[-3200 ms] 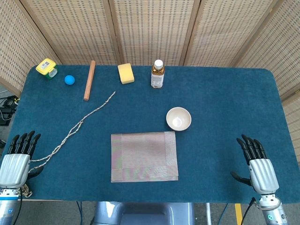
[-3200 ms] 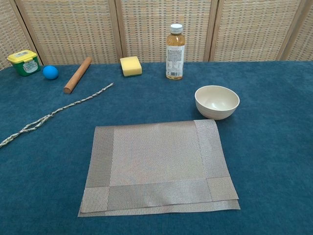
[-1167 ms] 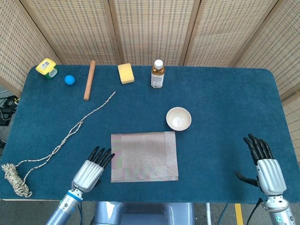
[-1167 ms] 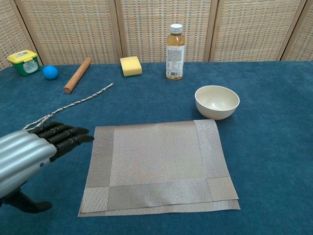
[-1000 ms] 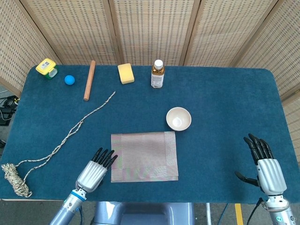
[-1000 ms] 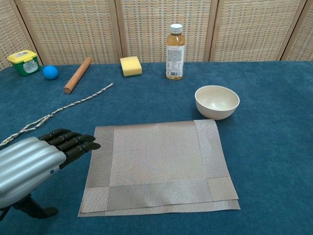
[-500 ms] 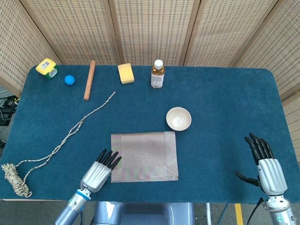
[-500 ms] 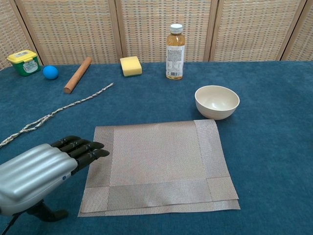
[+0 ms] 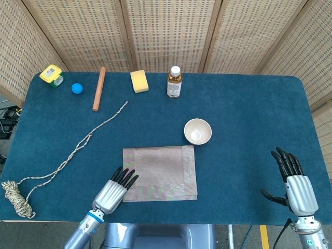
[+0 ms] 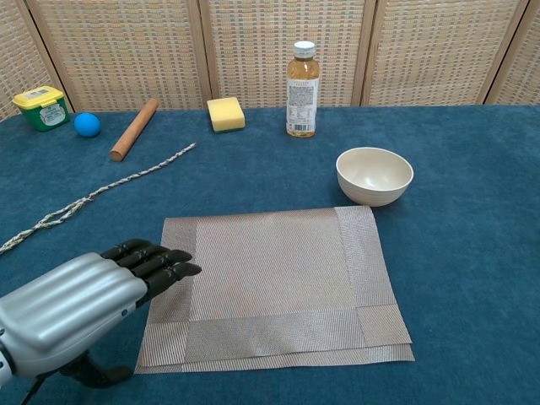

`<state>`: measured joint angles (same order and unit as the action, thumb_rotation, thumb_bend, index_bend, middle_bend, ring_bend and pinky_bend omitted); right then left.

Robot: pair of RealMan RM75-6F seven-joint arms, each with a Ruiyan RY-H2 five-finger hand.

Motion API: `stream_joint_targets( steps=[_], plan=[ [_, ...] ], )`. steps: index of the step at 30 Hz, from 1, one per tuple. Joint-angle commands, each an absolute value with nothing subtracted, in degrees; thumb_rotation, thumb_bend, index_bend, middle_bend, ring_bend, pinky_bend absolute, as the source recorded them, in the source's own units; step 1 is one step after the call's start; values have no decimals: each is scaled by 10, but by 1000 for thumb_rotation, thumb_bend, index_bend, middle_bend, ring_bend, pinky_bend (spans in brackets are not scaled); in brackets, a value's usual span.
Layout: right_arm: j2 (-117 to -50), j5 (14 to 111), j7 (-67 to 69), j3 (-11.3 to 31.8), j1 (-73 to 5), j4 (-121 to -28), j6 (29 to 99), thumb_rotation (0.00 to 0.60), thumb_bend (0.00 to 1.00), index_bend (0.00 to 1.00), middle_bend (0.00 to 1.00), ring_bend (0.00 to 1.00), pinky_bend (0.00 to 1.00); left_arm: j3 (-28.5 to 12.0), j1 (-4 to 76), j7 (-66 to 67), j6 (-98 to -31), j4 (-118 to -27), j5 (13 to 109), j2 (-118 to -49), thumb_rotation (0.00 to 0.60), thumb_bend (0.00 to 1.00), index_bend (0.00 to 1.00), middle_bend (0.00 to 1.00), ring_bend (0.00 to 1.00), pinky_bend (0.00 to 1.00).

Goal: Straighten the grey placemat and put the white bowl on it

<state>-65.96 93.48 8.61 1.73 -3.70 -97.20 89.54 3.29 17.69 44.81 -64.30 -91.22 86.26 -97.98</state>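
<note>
The grey placemat [image 9: 160, 173] lies flat near the front middle of the blue table [image 9: 249, 114], a woven rectangle with a paler centre panel and darker bands along its borders; a second layer peeks out under its near edge in the chest view, so it looks folded or doubled there, and its near-left corner sits a little skewed. The white bowl [image 9: 197, 130] stands upright on the cloth just beyond the mat's far-right corner, close to it but not on it, and is empty inside. The left hand [image 9: 115, 190] holds nothing, its dark fingers [image 10: 156, 260] stretched forward and close together, their tips over the mat's left border; whether they press on it cannot be told. Compared with half a second ago this hand has slid further right and forward, from just over the mat's left edge to a little further over it, while mat and bowl have not shifted. The right hand [image 9: 294, 183] hovers at the front right of the table, well apart from the bowl, fingers extended and slightly spread, thumb out to the side, gripping nothing, about where it was before. Along the far edge stand a bottle [image 9: 175, 82] of amber liquid with a white cap, its label print too small to read, a yellow sponge [image 9: 139, 81], a wooden rod [image 9: 98, 88], a blue ball [image 9: 77, 88] and a green tub [image 9: 52, 75] with a yellow lid whose writing is illegible. A rope [image 9: 78, 147] trails from mid-table to a coil at the front left corner.
</note>
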Motion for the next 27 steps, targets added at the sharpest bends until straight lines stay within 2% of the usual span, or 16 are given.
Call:
stream_joint_targets(
  steps=[1, 23, 27],
  plan=[
    [-659, 934, 88, 18, -37, -972, 896, 600, 134, 0, 0, 0, 0, 27, 180, 445, -644, -913, 858, -983, 600, 207, 21, 0, 0, 0],
    [-656, 931, 90, 18, -37, -974, 892, 600, 134, 0, 0, 0, 0, 27, 199, 450, -639, -896, 845, -1008, 600, 217, 81, 0, 0, 0],
    [-655, 930, 90, 18, -37, -975, 891, 600, 133, 0, 0, 0, 0, 19, 205, 442, -642, -886, 849, -1017, 600, 251, 104, 0, 0, 0]
  ],
)
